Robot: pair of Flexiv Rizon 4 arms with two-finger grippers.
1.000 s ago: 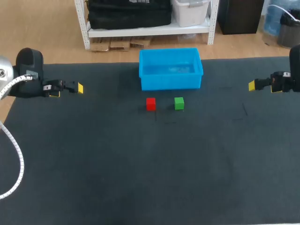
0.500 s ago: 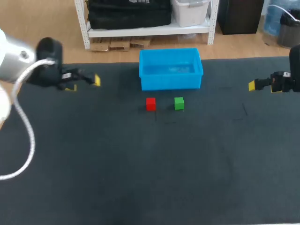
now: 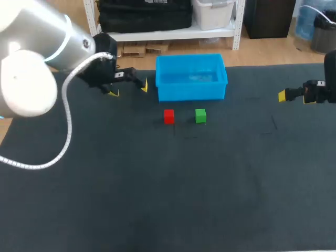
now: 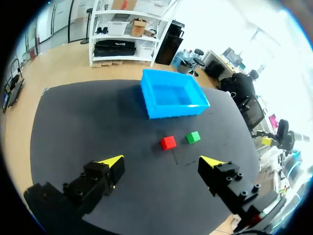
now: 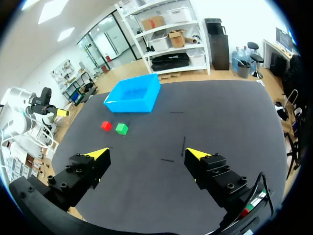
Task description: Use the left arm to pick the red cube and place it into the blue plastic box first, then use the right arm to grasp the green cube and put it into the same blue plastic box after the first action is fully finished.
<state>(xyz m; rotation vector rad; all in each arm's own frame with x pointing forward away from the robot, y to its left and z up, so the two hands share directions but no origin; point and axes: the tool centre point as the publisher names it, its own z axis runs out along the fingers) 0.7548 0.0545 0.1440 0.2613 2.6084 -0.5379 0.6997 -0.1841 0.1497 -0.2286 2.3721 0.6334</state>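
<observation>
Dark matting covers the wide worktop (image 3: 157, 199). From above, an open blue plastic box (image 3: 191, 92) sits at its far side. A small red cube (image 3: 168, 116) and a small green cube (image 3: 200, 115) lie side by side just in front of the box, near each other but not touching. The left fingers (image 3: 143, 85) hang above the worktop on the silver left arm (image 3: 47, 47), released and spread, with nothing between them. Their yellow tips point at the box's near left corner, and the red cube lies just past them, slightly nearer to me. The right fingers (image 3: 282, 95) are out at the worktop's right side, also spread and empty, well apart from both cubes and the box.

From the left wrist, the two yellow tips stand wide apart. Both cubes show on the worktop ahead in the gap between the tips, well clear of them. The red cube is toward the left finger, the green toward the right, and the box lies farther ahead.

From the right wrist, the fingers are again apart and hold nothing. The cubes and the box lie well ahead, off toward the left finger's side, and the left arm stands farther out on that side.
</observation>
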